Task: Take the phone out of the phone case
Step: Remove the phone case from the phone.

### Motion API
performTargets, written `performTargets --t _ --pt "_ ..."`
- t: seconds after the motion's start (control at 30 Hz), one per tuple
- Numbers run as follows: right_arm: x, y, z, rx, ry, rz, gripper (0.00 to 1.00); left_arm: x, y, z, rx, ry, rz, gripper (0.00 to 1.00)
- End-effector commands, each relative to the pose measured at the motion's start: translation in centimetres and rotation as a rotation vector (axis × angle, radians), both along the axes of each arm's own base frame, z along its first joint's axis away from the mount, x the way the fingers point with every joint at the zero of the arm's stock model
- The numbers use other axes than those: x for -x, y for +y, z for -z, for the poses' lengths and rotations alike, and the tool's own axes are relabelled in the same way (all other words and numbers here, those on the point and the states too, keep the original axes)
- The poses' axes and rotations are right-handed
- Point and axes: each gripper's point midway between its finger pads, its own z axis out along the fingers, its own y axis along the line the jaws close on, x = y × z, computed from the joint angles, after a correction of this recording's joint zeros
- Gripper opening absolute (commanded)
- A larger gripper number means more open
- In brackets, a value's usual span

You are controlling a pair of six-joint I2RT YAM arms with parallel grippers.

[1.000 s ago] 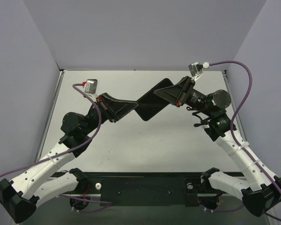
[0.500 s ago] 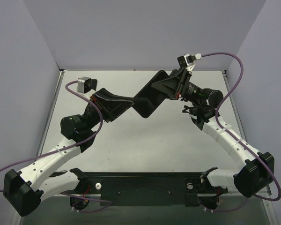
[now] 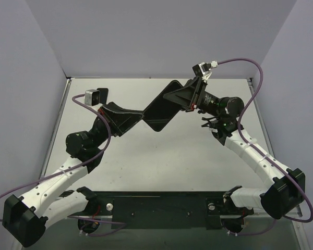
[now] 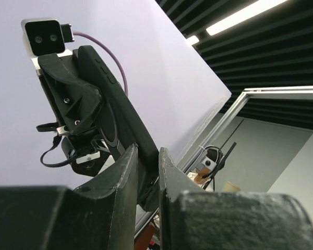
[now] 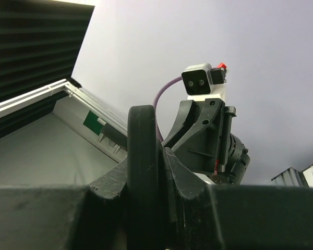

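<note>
Nearest me, the left gripper (image 3: 137, 119) has its fingers (image 4: 124, 179) pinched on the lower end of the phone (image 3: 159, 110). The phone hangs slanted in the air above the counter (image 3: 161, 156), touching nothing but the two arms. Beyond it, the right gripper (image 3: 181, 98) is clamped on the upper end, its fingers (image 5: 176, 167) tight against the thin edge. I can't tell the phone case (image 4: 101, 78) from the phone; it all reads as one black slab. I'd judge it lifted and braced, with the peeling apart not yet done.
</note>
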Motion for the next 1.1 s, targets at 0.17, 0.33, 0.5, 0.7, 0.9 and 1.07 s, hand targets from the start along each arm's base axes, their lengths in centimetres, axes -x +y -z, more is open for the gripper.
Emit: performTargets --t 0.17,0.33,0.5,0.7,0.9,1.07 --pt "8.3 -4.5 -9.9 -0.228 -0.194 -0.060 0.00 -6.3 -1.8 9.1 -0.206 0.333 -0.106 0.00" --pt "9.5 -5.4 -11.1 -0.285 -0.202 -0.082 0.00 -6.4 -1.0 9.3 -0.108 0.328 -0.101 0.00" --pt "10.0 -5.8 -11.8 -0.314 -0.214 -0.098 0.00 -6.7 -0.4 9.8 -0.001 0.383 -0.042 0.00" --pt "9.7 -5.6 -11.7 -0.313 -0.216 -0.086 0.00 -5.9 0.5 8.6 0.081 0.339 -0.032 0.00" --pt "8.5 -4.8 -10.8 -0.299 -0.195 -0.079 0.00 -3.2 2.7 4.7 0.246 0.166 -0.003 0.00" --pt "6.9 -3.8 -10.5 -0.294 -0.175 -0.076 0.00 -0.9 3.4 2.1 0.307 0.053 0.047 0.00"
